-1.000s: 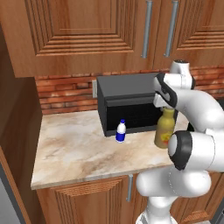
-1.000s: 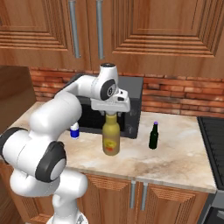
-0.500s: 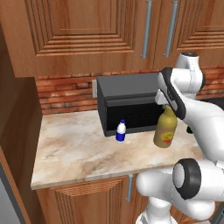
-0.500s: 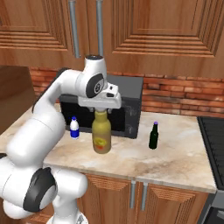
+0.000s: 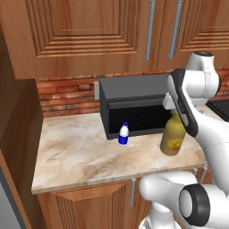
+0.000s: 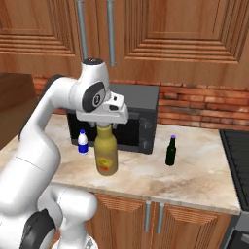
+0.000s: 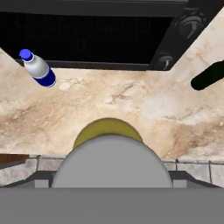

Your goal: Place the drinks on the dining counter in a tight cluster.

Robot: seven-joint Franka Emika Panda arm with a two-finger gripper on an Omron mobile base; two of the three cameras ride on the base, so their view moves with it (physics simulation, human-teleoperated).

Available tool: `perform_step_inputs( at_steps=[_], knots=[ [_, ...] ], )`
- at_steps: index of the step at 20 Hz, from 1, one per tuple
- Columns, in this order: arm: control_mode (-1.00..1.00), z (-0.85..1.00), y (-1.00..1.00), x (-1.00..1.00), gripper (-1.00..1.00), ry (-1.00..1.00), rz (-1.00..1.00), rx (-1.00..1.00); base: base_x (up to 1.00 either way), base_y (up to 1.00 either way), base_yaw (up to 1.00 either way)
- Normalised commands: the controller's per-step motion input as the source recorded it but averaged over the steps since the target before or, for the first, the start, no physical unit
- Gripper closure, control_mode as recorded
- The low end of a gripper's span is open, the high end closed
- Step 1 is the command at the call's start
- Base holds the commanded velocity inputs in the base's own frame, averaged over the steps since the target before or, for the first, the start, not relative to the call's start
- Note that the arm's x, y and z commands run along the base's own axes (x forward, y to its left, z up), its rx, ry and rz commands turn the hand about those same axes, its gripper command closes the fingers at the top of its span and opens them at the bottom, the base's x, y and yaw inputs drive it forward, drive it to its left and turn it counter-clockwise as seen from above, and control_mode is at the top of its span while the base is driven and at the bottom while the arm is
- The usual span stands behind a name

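The gripper [image 6: 106, 127] holds the big bottle [image 6: 106, 154] by its cap, lifted just over the counter [image 6: 194, 170] by the microwave [image 6: 146, 114], so carry it straight up, slowly.

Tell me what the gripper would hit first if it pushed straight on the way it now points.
The gripper points straight down, and the grey cap of the olive-yellow bottle sits directly beneath it, already up between the fingers. So the bottle comes first, then the counter beneath, though the exact gap is hard to judge.
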Motion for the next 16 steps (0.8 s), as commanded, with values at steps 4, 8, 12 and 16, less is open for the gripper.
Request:
perform_step_inputs(
  at_steps=[4, 8, 12, 16],
  knots=[
    [-1.0, 0.43, 0.0, -0.34, 1.0, 0.0, 0.01, 0.0, 0.0, 0.0, 0.0],
    [-1.0, 0.24, 0.0, -0.12, 1.0, 0.0, 0.0, 0.0, 0.0, 0.0, 0.0],
    [-1.0, 0.0, 0.0, 0.0, 1.0, 0.0, 0.0, 0.0, 0.0, 0.0, 0.0],
    [-1.0, 0.0, 0.0, 0.0, 1.0, 0.0, 0.0, 0.0, 0.0, 0.0, 0.0]
  ],
)
